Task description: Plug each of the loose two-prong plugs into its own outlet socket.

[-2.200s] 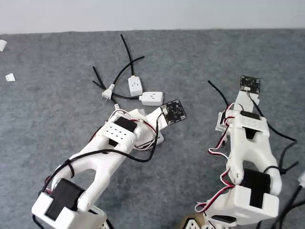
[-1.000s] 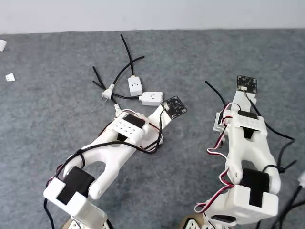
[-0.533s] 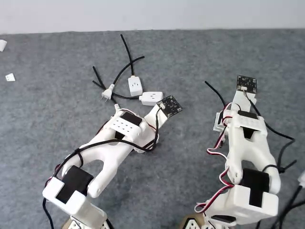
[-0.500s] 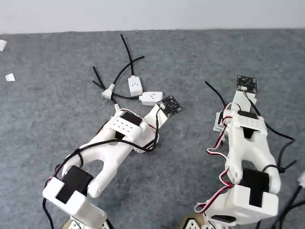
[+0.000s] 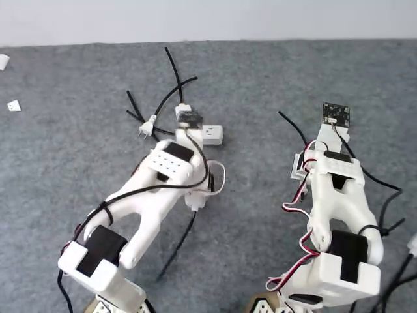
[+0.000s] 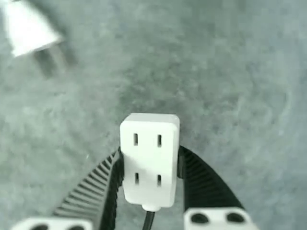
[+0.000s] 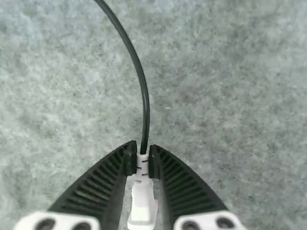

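Two-prong plug (image 5: 148, 127) lies loose on the grey carpet (image 5: 58, 169), prongs showing, beside a tangle of black cords (image 5: 171, 72). Near it lie two white outlet sockets: the open-lying socket (image 5: 211, 134) and the half-covered socket (image 5: 183, 108), which the wrist of the left arm (image 5: 156, 189) overhangs. The left gripper (image 6: 149, 155) is closed on a third socket (image 6: 149, 143). Both ribbed fingers (image 6: 196, 177) press against its sides, its slotted face is turned to the wrist camera, and its cord leaves toward the gripper's base. The right gripper (image 7: 141, 148) is pinched narrowly on a second plug (image 7: 142, 201) at its white neck, where a black cord (image 7: 139, 81) leaves it and curves away over the carpet. Its prongs cannot be seen. The right arm (image 5: 339, 195) stands well apart from the sockets.
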`<state>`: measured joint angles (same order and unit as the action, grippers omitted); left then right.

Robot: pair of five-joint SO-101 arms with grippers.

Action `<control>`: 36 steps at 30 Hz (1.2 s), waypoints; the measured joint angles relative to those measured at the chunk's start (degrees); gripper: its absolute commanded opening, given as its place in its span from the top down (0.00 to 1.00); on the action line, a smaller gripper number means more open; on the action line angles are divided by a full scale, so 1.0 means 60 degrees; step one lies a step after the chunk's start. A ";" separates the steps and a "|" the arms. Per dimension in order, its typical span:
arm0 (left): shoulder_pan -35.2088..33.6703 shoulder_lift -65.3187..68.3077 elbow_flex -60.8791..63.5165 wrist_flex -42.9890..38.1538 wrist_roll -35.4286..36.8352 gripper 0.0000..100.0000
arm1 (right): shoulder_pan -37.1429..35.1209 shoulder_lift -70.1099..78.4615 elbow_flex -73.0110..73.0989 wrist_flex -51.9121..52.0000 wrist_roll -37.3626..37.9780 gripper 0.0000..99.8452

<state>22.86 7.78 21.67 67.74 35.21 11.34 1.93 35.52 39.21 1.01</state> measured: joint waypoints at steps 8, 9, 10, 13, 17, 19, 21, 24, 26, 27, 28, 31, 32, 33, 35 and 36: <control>-0.0132 0.0015 0.0645 -0.0733 0.0733 0.98 | 0.0000 0.0000 0.0000 0.0000 0.0000 0.99; -0.0205 0.0059 0.0674 -0.0879 0.0747 0.98 | -0.0015 0.0000 0.0000 0.0000 0.0000 0.99; -0.0293 0.0176 0.0674 -0.0996 0.0747 0.98 | -0.0059 0.0000 0.0000 0.0000 0.0000 0.99; -0.0542 0.0586 0.0571 -0.1114 0.0747 0.87 | -0.0073 0.0000 0.0000 0.0000 0.0000 0.99; -0.0703 0.1275 -0.0220 -0.0615 0.0103 0.68 | -0.0073 0.0000 0.0000 0.0000 0.0000 0.99; -0.0835 0.1729 -0.0527 -0.0264 -0.0132 0.66 | -0.0088 0.0000 0.0000 0.0000 0.0000 0.99; -0.0850 0.1802 -0.0615 0.0029 -0.0278 0.68 | -0.0088 0.0000 0.0000 0.0000 0.0000 0.99; -0.0718 0.1553 -0.0601 0.0396 -0.0791 0.73 | -0.0088 0.0000 0.0000 0.0000 0.0000 0.99; -0.0659 0.0982 -0.0542 0.0601 -0.1070 0.75 | -0.0088 0.0000 0.0000 0.0000 0.0000 0.99; -0.0645 0.0571 -0.0440 0.0601 -0.1172 0.75 | -0.0088 0.0000 0.0000 0.0000 0.0000 0.99; -0.0659 0.0161 -0.0264 0.0601 -0.1289 0.75 | -0.0088 0.0000 0.0000 0.0000 0.0000 0.99; -0.0674 -0.1114 0.0542 0.0601 -0.1949 0.75 | -0.0088 0.0000 0.0000 0.0000 0.0000 0.99; -0.0674 -0.1553 0.0879 0.0484 -0.2154 0.75 | -0.0088 0.0000 0.0000 0.0000 0.0000 0.99; -0.0674 -0.1963 0.1231 0.0337 -0.2330 0.75 | -0.0088 0.0000 0.0000 0.0000 0.0000 0.99; -0.0674 -0.2842 0.2037 -0.0161 -0.2623 0.75 | -0.0088 0.0000 0.0000 0.0000 0.0000 0.99; -0.0733 -0.3282 0.2462 -0.0454 -0.2755 0.75 | -0.0088 0.0000 0.0000 0.0000 0.0000 0.99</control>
<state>18.46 -11.91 36.44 65.01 18.68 10.81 1.93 35.52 39.21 1.01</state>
